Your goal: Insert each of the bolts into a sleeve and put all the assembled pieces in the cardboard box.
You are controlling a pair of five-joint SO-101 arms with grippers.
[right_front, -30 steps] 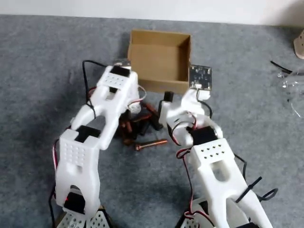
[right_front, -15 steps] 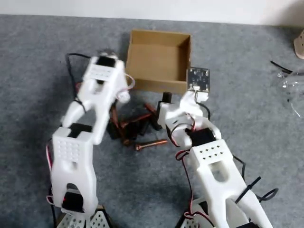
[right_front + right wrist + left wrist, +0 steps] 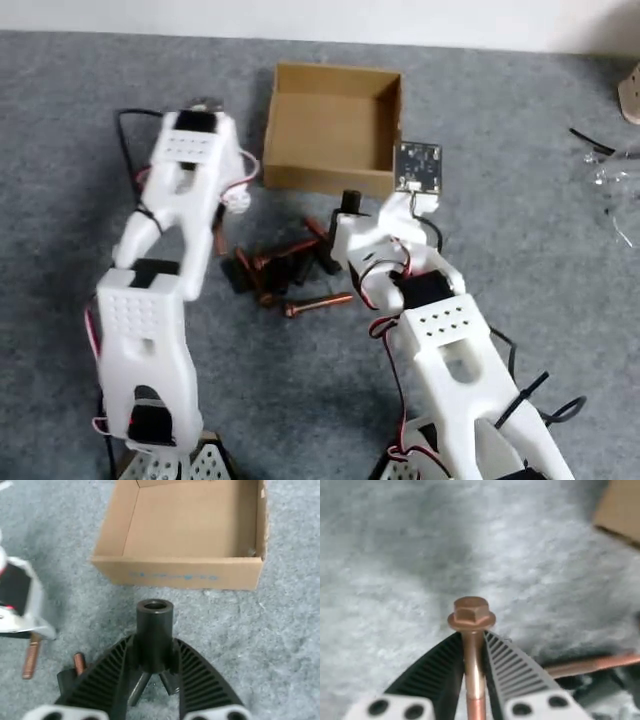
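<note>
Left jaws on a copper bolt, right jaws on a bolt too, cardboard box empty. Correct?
One slip: the right jaws grip a black sleeve, not a bolt; the right wrist view shows its hollow end. The left jaws do hold a copper bolt, and the cardboard box is empty.

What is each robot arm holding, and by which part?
Left end effector: copper bolt, by its shank just under the head. Right end effector: black sleeve, by its lower body.
</note>
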